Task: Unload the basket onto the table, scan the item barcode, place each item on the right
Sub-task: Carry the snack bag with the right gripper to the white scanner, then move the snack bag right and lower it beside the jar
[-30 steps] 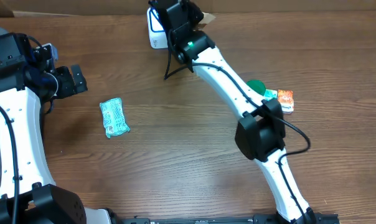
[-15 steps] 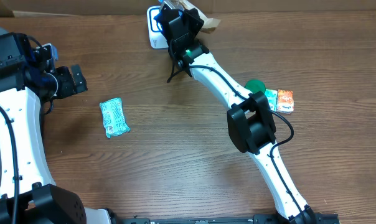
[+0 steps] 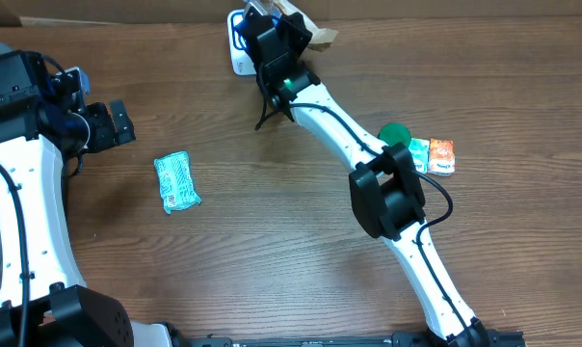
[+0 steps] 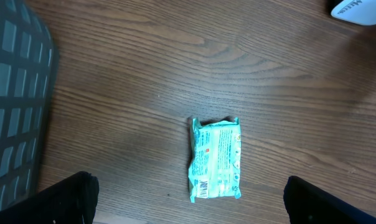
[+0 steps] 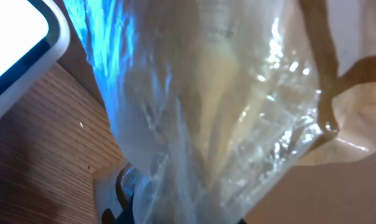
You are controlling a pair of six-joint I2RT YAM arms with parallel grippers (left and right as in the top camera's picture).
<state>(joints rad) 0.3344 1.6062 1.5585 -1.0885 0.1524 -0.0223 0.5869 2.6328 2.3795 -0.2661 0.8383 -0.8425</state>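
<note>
Right gripper [image 3: 272,19] clamped on clear packet [image 5: 225,112], arm stretched to scanner [image 3: 237,60]; left gripper [image 3: 125,123] spread wide, arm bent.

Right wrist view: clear bag [image 5: 206,112] hides right pincer [image 3: 272,19] tips; scanner [image 5: 17,56] cut off at left edge. Print on teal packet [image 4: 216,158] unreadable.

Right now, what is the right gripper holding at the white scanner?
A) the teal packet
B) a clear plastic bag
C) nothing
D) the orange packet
B: the right gripper is shut on a crinkled clear bag by the scanner; the teal packet lies apart on the table.
</note>
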